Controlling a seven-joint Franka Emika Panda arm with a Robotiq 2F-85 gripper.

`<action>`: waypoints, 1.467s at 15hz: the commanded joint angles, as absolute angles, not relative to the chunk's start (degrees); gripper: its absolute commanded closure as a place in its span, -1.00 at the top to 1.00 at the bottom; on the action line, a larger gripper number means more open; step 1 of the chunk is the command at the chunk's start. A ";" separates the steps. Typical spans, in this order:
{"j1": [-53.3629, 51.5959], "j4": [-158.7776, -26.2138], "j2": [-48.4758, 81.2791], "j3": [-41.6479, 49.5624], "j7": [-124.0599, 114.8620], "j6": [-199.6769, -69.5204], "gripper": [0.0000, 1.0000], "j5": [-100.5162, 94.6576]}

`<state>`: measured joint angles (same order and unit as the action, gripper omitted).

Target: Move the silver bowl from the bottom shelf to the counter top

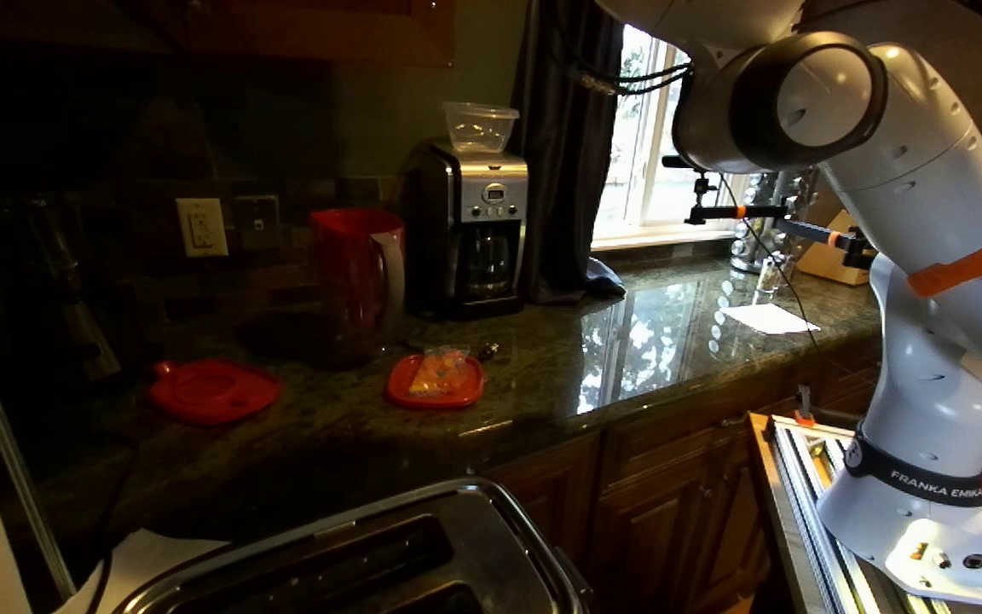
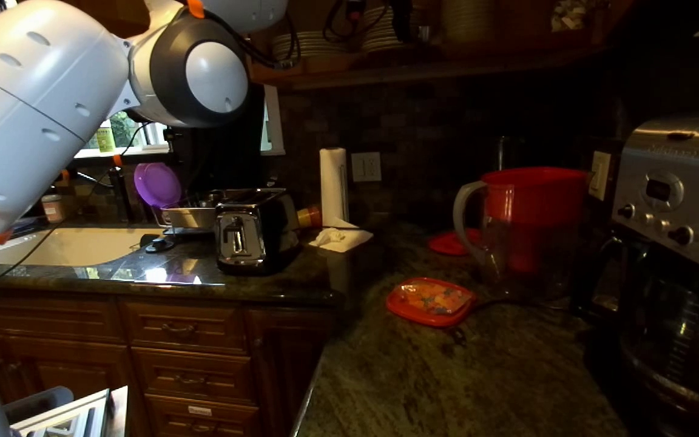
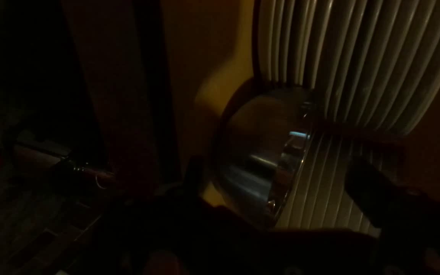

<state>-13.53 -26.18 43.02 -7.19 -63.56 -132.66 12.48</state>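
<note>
The silver bowl [image 3: 258,152] sits on the cabinet shelf [image 3: 208,34] in the wrist view, beside stacked plates. The picture appears turned on its side and is very dark. My gripper [image 3: 277,181] is open, with its dark fingers spread wide. One finger is by the bowl's underside, the other is past its rim in front of the plates. The bowl lies between the fingers, with a clear gap to the rim-side finger; contact on the other side cannot be told. The dark counter top [image 1: 534,367] shows in both exterior views [image 2: 398,382], below the shelf.
Plate stacks [image 3: 357,57] [image 3: 330,187] crowd the bowl. On the counter are a red plate with a packet [image 2: 428,301], a red-topped pitcher [image 2: 531,224], a red lid [image 1: 214,390], a coffee maker [image 1: 487,226], a toaster [image 2: 252,230] and a paper towel roll [image 2: 333,185].
</note>
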 commanded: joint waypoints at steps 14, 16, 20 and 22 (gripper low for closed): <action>-15.16 -26.72 41.35 -2.06 -69.73 -121.49 -0.99 5.06; -15.18 -26.28 41.66 -2.54 -69.37 -123.04 -0.99 5.53; -15.33 -26.12 41.60 -3.90 -68.52 -127.92 -0.99 6.92; -15.77 -26.52 40.82 -3.70 -69.04 -128.33 -0.99 6.62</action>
